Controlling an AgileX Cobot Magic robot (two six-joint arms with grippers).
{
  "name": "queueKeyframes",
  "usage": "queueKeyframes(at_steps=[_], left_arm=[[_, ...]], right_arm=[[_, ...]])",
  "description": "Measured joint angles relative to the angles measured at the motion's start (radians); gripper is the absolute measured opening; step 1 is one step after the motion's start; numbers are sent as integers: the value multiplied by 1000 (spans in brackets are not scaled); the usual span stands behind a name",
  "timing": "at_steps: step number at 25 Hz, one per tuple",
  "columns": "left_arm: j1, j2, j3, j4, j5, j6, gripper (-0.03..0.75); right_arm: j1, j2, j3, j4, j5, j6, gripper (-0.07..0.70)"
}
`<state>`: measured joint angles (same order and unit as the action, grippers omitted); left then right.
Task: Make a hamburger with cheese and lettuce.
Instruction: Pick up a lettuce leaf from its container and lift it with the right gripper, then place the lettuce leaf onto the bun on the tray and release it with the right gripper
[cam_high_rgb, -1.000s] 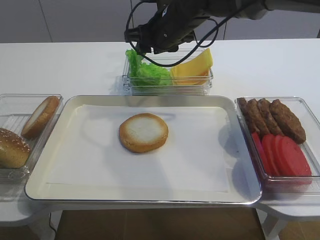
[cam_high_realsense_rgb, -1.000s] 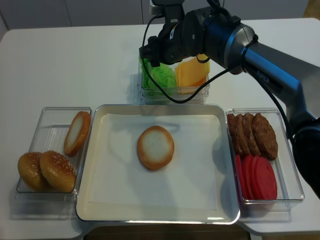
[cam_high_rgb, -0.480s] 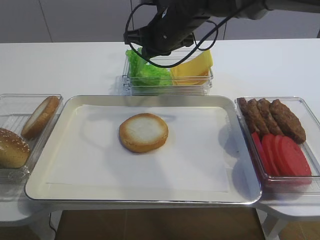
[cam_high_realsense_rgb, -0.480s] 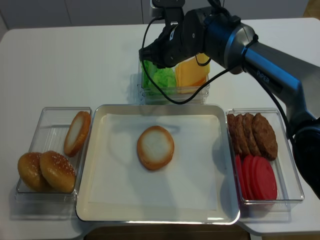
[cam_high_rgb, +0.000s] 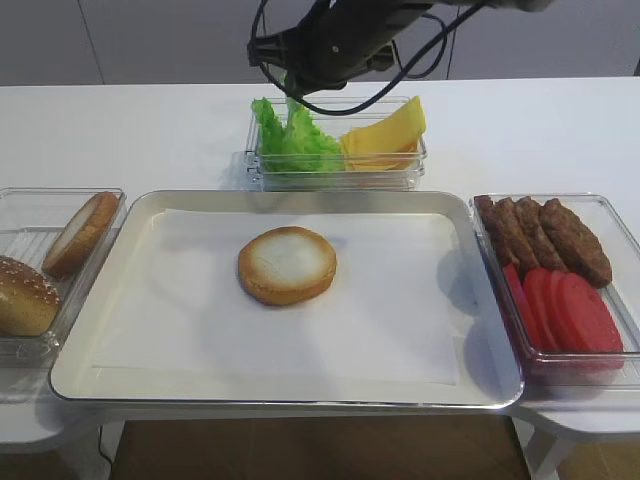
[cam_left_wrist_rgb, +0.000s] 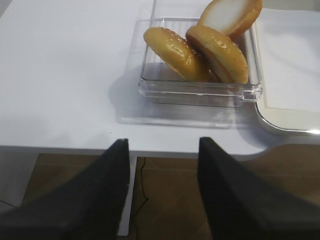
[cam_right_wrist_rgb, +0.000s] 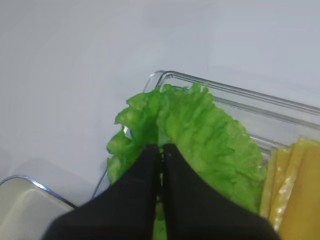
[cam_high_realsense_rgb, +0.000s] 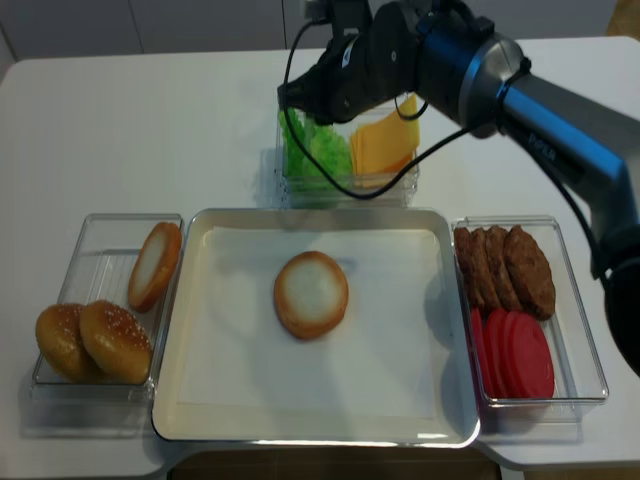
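Note:
The hamburger bun half (cam_high_rgb: 287, 264) (cam_high_realsense_rgb: 311, 293) lies cut face up in the middle of the paper-lined tray (cam_high_rgb: 150, 205). Behind the tray, a clear box holds the lettuce (cam_high_rgb: 290, 140) (cam_high_realsense_rgb: 315, 150) on its left and the cheese (cam_high_rgb: 385, 135) (cam_high_realsense_rgb: 385, 145) on its right. My right gripper (cam_right_wrist_rgb: 161, 147) (cam_high_rgb: 297, 82) is above the box's lettuce side, shut on the frilly edge of a lettuce leaf (cam_right_wrist_rgb: 200, 130), which is drawn upward. The cheese (cam_right_wrist_rgb: 295, 190) shows at the right edge of the right wrist view. My left gripper (cam_left_wrist_rgb: 162, 145) hangs open and holds nothing, off the table's edge near the bun box.
A clear box (cam_high_rgb: 20, 215) (cam_left_wrist_rgb: 200, 87) at the left holds a bun half on edge (cam_high_rgb: 80, 232) and sesame bun tops (cam_high_realsense_rgb: 115, 340). A box at the right holds brown patties (cam_high_rgb: 545, 235) and red tomato slices (cam_high_rgb: 570, 310). The right arm and its cables (cam_high_realsense_rgb: 520, 80) stretch over the back right.
My right gripper has shut on the lettuce and risen a little, pulling the leaf's edge up out of the box. Nothing else has moved.

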<state>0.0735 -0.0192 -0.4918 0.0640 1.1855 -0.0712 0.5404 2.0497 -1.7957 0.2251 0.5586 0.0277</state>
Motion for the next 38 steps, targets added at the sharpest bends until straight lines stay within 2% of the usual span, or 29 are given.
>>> queueKeyframes(at_steps=[15,26,38], left_arm=[[0,0,0,0,0,0,336],[0,0,0,0,0,0,336],[0,0,0,0,0,0,336]], right_arm=[[0,-107,0,-95,87,-8,27],[0,-184,0,-157,261,-6,27],[0,-252,0,-158,502,-4,27]])
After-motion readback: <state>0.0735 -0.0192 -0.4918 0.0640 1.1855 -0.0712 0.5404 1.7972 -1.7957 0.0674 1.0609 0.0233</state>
